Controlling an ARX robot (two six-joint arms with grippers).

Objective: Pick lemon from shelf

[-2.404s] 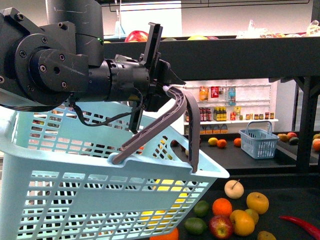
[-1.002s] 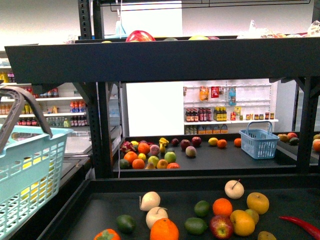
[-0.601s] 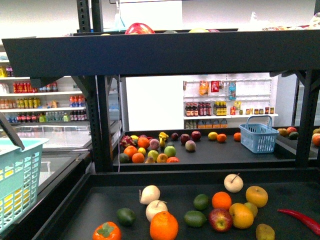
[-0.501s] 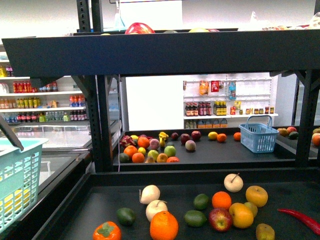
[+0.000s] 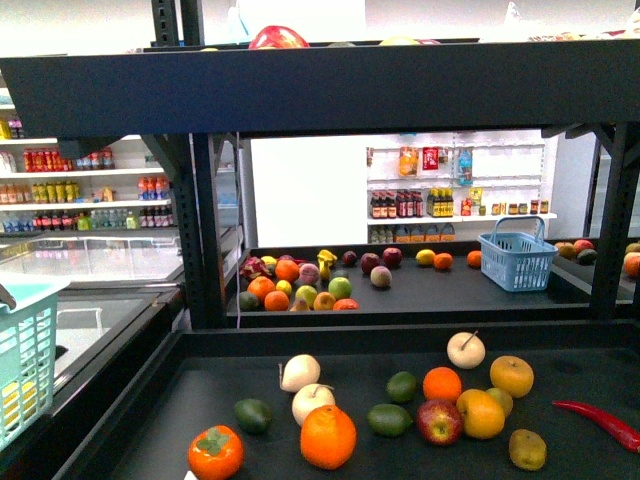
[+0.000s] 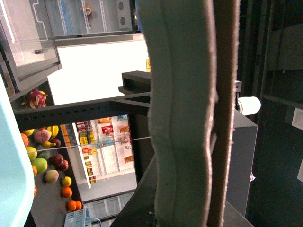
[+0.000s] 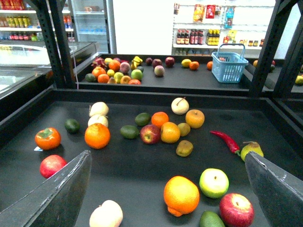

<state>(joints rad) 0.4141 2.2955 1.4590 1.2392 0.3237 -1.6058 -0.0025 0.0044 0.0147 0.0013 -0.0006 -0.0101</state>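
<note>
black shelf [image 5: 320,95], red chili [image 5: 600,424], pale blue basket [image 5: 516,263].

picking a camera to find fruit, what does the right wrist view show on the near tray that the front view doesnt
Only the right wrist view shows the tray's nearest fruit: a green apple, a red apple, a pear, plus the right end effector, open. Only the front view shows the pale blue basket at the left edge and the upper tier. Both show the persimmon, red chili and far blue basket.

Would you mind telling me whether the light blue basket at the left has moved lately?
Yes: the light blue basket has slid leftward, away from the shelf post.
</note>
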